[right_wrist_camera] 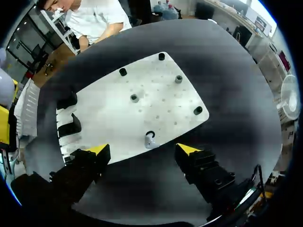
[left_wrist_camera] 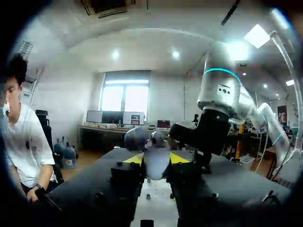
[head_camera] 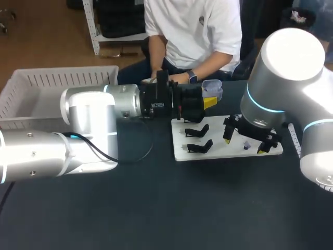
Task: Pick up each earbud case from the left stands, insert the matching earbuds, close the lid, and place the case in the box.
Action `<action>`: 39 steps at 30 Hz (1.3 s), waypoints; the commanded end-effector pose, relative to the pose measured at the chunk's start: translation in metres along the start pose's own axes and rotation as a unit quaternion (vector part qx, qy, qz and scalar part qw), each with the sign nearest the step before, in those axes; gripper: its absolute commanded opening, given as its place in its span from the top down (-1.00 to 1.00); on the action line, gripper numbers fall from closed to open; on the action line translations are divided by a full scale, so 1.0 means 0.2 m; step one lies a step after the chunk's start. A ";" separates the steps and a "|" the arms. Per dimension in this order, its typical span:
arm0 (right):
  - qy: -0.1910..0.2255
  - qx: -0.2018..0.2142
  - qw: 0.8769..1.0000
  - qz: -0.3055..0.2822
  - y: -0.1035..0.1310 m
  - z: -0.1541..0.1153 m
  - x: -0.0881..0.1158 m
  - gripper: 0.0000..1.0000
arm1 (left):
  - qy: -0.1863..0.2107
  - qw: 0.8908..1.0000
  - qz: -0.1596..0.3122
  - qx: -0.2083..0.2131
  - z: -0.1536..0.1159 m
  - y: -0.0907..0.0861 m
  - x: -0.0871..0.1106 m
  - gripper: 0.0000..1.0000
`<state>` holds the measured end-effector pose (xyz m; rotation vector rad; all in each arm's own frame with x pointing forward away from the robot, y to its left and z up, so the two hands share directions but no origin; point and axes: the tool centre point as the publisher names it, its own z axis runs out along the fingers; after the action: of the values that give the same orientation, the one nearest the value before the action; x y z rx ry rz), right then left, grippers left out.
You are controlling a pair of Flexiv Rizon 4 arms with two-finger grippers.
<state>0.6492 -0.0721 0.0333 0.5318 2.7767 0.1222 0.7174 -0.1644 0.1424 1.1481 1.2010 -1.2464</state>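
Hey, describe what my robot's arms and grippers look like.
The left arm and right arm are thick silver-grey tubes with rounded joints and cyan light rings. A black cable loops off the left one. The left gripper and right gripper are black, yellow-tipped.

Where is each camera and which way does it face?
Head view: above and behind, facing down at the table; left arm, right arm show.
Left wrist view: on that wrist, facing level across the table; left gripper holds the earbud case.
Right wrist view: on that wrist, facing down at the board; open right gripper shows.
Both downward views share the board.
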 end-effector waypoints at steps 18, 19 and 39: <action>-0.001 0.000 1.000 0.018 -0.05 0.06 -0.03 0.01 | -0.002 1.000 0.002 -0.003 0.00 -0.01 0.00 1.00; -0.001 0.000 1.000 0.019 -0.06 0.06 -0.03 0.01 | -0.002 1.000 0.002 -0.003 0.00 -0.01 0.00 1.00; 0.001 0.007 1.000 0.019 -0.07 0.07 -0.03 0.25 | -0.002 1.000 0.002 -0.003 0.00 -0.01 0.00 1.00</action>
<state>0.6547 -0.0862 0.0210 0.5864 2.7766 0.1139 0.7173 -0.1644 0.1424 1.1481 1.2010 -1.2464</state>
